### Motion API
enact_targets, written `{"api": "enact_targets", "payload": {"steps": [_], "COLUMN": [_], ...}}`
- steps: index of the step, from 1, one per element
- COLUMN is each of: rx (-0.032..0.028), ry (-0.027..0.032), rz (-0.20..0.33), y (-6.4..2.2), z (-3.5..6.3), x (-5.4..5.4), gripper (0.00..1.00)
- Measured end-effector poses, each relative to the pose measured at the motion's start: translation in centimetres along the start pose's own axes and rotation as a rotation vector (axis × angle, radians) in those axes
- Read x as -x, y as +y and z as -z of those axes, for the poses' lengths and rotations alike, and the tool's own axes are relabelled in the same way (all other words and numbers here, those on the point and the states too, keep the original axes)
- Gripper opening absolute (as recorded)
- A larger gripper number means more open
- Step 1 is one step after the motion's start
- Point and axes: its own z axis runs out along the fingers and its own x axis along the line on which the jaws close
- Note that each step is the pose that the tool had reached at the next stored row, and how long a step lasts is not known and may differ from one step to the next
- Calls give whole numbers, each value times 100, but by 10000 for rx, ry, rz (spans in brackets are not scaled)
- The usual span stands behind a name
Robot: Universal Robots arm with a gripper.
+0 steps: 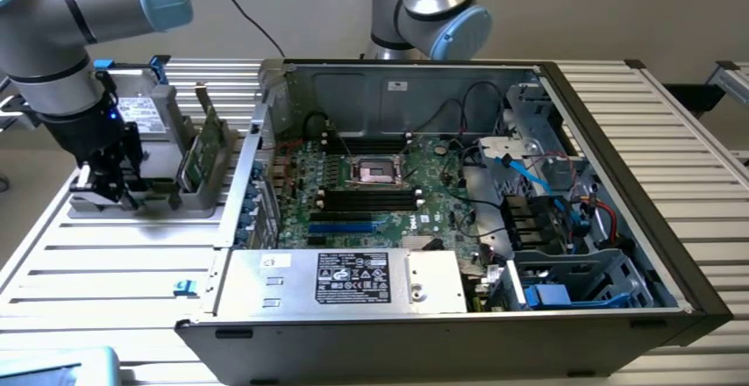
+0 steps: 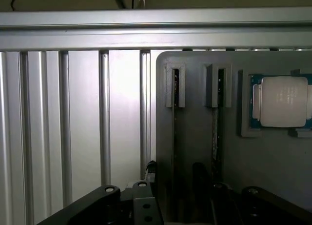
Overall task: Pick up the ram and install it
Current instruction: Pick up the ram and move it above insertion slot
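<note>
On the slatted bench (image 1: 105, 272), to the exterior view's left of the open PC case (image 1: 655, 184), sits a grey holder (image 1: 146, 203), and the arm's gripper (image 1: 111, 180) hangs low over it, pointing down. The ram (image 1: 210, 146) stands on its long edge in that holder, along the front edge; it is between the gripper's open fingers, and nothing grips it. The jaws are part open: the black gripper body hides them in the exterior view, but the wrist view catches their dark tips at the frame edge, with a gap between them. The wrist view looks down on the holder, where two parallel slots run side by side, each with a thin board seen edge-on: one stick (image 2: 174, 137) and, just beside it, the other stick (image 2: 214, 137). Beyond the slots a CPU (image 2: 282, 102) with a pale metal lid lies flat in its own pocket of the holder. Inside the case the motherboard (image 1: 439, 175) lies flat, and its black slots (image 1: 368, 200) and blue slots (image 1: 345, 225) carry no board. A grey power supply (image 1: 339, 282) with a dark label fills the near corner of the case. A second arm (image 1: 427, 9) rises behind the case.
</note>
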Motion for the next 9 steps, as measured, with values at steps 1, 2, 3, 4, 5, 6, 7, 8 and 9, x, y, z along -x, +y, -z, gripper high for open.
{"api": "enact_targets", "payload": {"steps": [1, 2, 3, 4, 5, 6, 7, 8, 9], "rx": [-2, 0, -1, 0, -1, -1, -1, -2, -1], "ry": [-1, 0, 0, 0, 0, -1, 0, -1, 0], "rz": [0, 0, 0, 0, 0, -1, 0, 0, 0], "y": [0, 1, 2, 2, 2, 2, 2, 2, 2], "z": [-2, -2, -2, -2, -3, -3, -3, -3, -3], "x": [1, 1, 2, 2, 2, 2, 2, 2, 2], "gripper": [43, 43, 43, 43, 41, 34, 34, 28, 22]}}
